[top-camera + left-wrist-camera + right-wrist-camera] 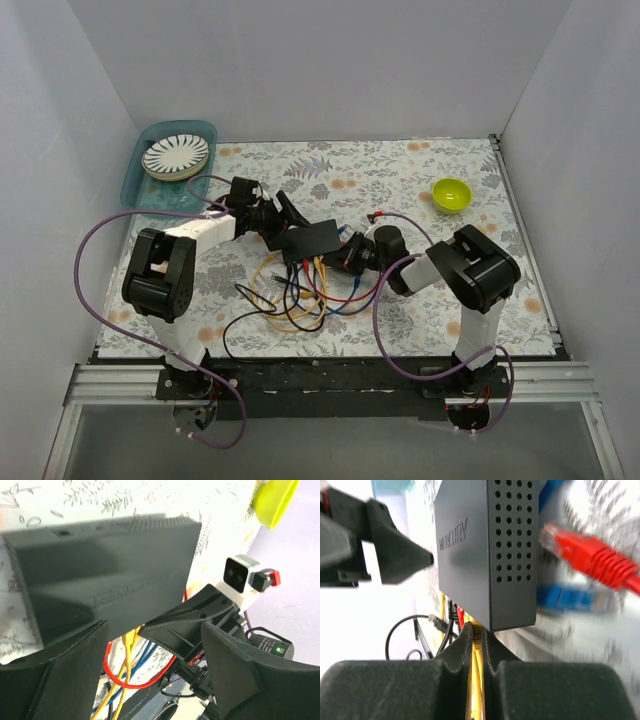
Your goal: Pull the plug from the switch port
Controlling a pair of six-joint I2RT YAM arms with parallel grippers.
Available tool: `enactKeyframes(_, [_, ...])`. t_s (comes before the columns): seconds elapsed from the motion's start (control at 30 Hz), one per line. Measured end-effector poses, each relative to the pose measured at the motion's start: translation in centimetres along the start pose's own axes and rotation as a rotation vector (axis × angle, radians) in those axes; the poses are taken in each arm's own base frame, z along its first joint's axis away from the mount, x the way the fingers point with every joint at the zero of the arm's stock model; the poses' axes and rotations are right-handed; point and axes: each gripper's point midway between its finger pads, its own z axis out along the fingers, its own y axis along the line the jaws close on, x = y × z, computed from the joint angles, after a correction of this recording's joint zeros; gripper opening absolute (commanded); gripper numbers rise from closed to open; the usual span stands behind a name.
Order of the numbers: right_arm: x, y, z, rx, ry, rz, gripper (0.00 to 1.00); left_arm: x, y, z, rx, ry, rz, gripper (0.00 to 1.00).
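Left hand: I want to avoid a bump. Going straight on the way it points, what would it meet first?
Probably the flat matte-black switch box, close ahead of it; exact depth is unclear.

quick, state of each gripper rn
Left gripper: open, facing the switch.
Right gripper: shut on the yellow cable just below the switch.

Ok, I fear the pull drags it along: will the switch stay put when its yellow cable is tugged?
Probably not unaided. The switch looks small and vented, so likely light and apt to slide. Its boxy case seems stiff; the yellow cable looks floppy.
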Motion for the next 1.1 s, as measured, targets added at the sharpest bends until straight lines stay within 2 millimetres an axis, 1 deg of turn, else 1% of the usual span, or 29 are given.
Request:
enactKeyframes(0.1, [1.0,0.3,-1.5,0.009,0.026,-0.032,0.04,0.3,-0.4,-0.6,0.011,-0.007,0.004,0.74])
enactKeyframes(0.2, [2.0,0.0,-2.7,0.029,0.054,-0.06,0.04,0.2,-0.8,-1.1,0.021,-0.022,0.012,0.74])
enactKeyframes(0.3, [2.9,-0.4,-3.4,0.044,0.081,-0.075,0.06,0.0,-0.9,-1.1,0.02,-0.031,0.014,0.74])
enactKeyframes(0.33, [3.1,-0.5,-3.6,0.046,0.088,-0.078,0.15,0.0,-0.8,-1.0,0.018,-0.03,0.013,0.74])
enactKeyframes(0.43, [3.3,-0.5,-3.9,0.049,0.098,-0.084,0.34,-0.3,-0.5,-0.4,0.009,-0.024,0.006,0.73])
enactKeyframes(0.53, [3.5,-0.9,-4.1,0.068,0.11,-0.099,0.39,-0.5,0.5,0.8,-0.014,-0.008,-0.01,0.73])
enactKeyframes(0.57, [3.6,-1.1,-4.1,0.076,0.114,-0.102,0.4,-0.4,0.8,1.0,-0.019,0.0,-0.019,0.73])
enactKeyframes(0.67, [3.5,-1.0,-3.9,0.084,0.12,-0.11,0.41,-0.4,0.7,1.1,-0.011,0.007,-0.014,0.73])
enactKeyframes(0.77, [3.1,-0.8,-3.4,0.083,0.117,-0.111,0.41,-0.4,0.6,1.1,-0.006,0.01,-0.01,0.73])
enactKeyframes(0.9, [3.1,-1.0,-2.8,0.079,0.124,-0.09,0.39,-0.4,0.5,1.2,0.004,0.012,-0.001,0.73])
enactKeyframes(0.93, [3.0,-0.9,-2.6,0.075,0.125,-0.085,0.36,-0.4,0.5,1.3,0.005,0.012,0.001,0.73])
enactKeyframes(1.07, [2.7,-0.5,-1.7,0.048,0.125,-0.068,0.33,-0.4,0.4,1.3,0.011,0.016,0.006,0.73])
enactKeyframes(1.1, [2.7,-0.4,-1.7,0.044,0.123,-0.067,0.28,-0.3,0.4,1.3,0.012,0.018,0.008,0.73])
